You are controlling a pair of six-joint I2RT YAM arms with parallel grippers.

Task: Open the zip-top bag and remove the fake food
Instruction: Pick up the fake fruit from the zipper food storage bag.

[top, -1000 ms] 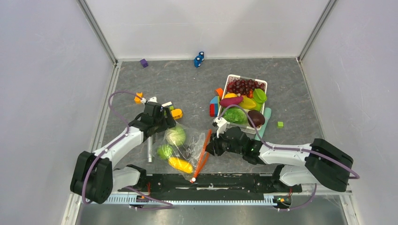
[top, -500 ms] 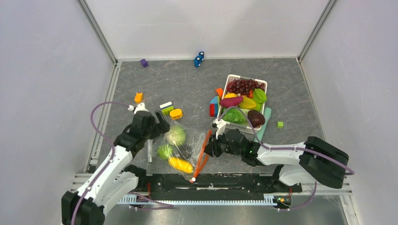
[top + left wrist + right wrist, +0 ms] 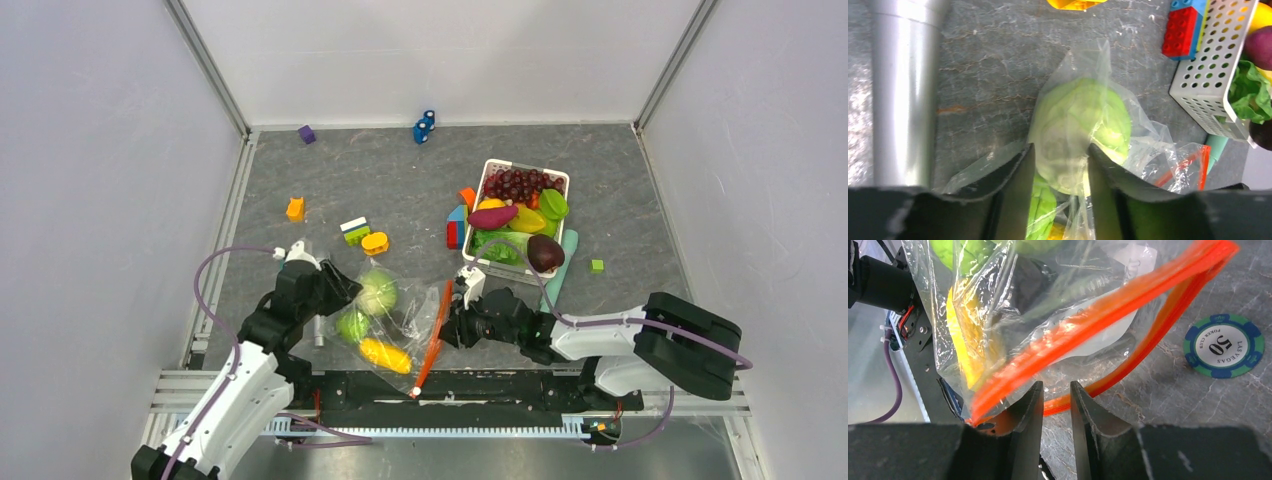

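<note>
Both at edges of the zip-top bag [image 3: 405, 318]: left jaws apart; right jaws narrow, grip unclear.

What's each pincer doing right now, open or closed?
Left pincer: parted around the zip-top bag; grip cannot be told.
Right pincer: slightly open at the bag's orange zipper strip; grip unclear.

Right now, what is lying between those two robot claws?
The zip-top bag, holding a pale cabbage, a green fruit and a corn cob, lies between the left gripper and right gripper, seen in the top view.
</note>
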